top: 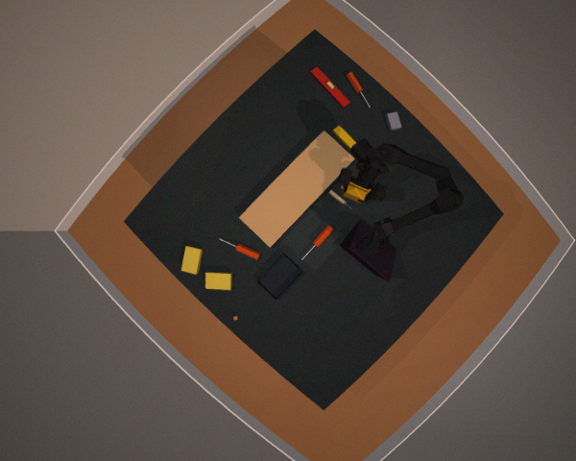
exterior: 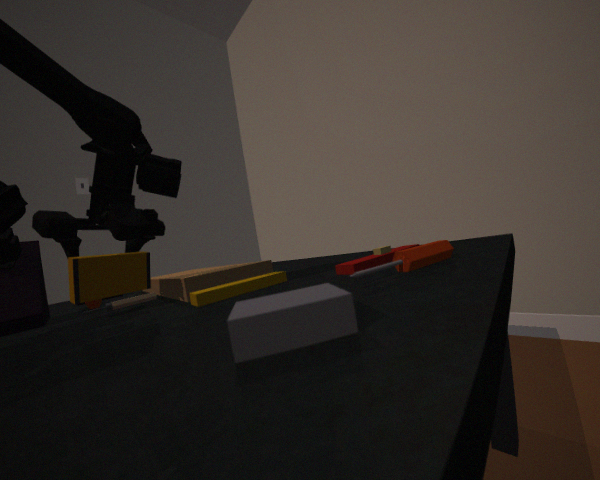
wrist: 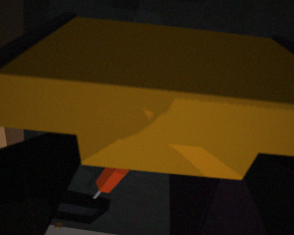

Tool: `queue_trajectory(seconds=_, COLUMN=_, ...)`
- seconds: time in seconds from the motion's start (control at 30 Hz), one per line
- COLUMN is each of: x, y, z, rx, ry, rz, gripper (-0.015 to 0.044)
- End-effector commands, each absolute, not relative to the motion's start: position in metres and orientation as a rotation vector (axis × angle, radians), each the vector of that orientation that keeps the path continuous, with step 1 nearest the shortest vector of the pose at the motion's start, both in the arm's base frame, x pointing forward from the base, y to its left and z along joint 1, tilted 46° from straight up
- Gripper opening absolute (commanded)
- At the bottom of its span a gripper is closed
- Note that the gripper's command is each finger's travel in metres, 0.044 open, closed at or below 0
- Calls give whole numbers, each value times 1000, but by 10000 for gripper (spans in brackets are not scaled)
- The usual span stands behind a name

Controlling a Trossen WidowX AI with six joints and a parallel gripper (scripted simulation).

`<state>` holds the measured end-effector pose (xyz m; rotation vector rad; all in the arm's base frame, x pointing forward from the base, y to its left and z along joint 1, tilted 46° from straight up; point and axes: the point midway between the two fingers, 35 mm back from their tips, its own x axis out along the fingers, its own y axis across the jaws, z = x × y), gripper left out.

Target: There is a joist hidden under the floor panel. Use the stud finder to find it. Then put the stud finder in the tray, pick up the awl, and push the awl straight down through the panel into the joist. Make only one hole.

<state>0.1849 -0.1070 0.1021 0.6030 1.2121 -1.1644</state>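
Note:
My gripper (top: 357, 185) (exterior: 108, 246) is shut on the yellow stud finder (top: 353, 191) (exterior: 109, 276) (wrist: 147, 98) and holds it a little above the dark mat, just off the right edge of the tan floor panel (top: 285, 190) (exterior: 212, 274). The awl (top: 338, 197) (exterior: 129, 301), with a pale wooden handle, lies on the mat right beside the stud finder. The dark tray (top: 279, 275) (wrist: 80, 211) sits on the mat in front of the panel's lower corner. The stud finder fills most of the wrist view.
Orange screwdrivers (top: 322, 236) (wrist: 110, 180) (top: 246, 250) (top: 355, 83) (exterior: 424, 254) lie around the panel. A red level (top: 329, 86) (exterior: 367, 263), a grey block (top: 394, 120) (exterior: 292, 320) and a yellow bar (top: 344, 136) (exterior: 238, 288) lie at the back. Two yellow blocks (top: 191, 259) (top: 218, 280) lie left. The arm's base (top: 372, 255) is right of the tray.

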Motion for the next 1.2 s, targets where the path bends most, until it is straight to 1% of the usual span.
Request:
queue_trajectory(seconds=0.0, x=186, y=-107, z=103, rx=624, ry=1243, rz=-1148, gripper=0)
queue_trajectory(seconds=1.17, x=189, y=-112, z=105, rx=773, ry=1441, rz=-1096, gripper=0)
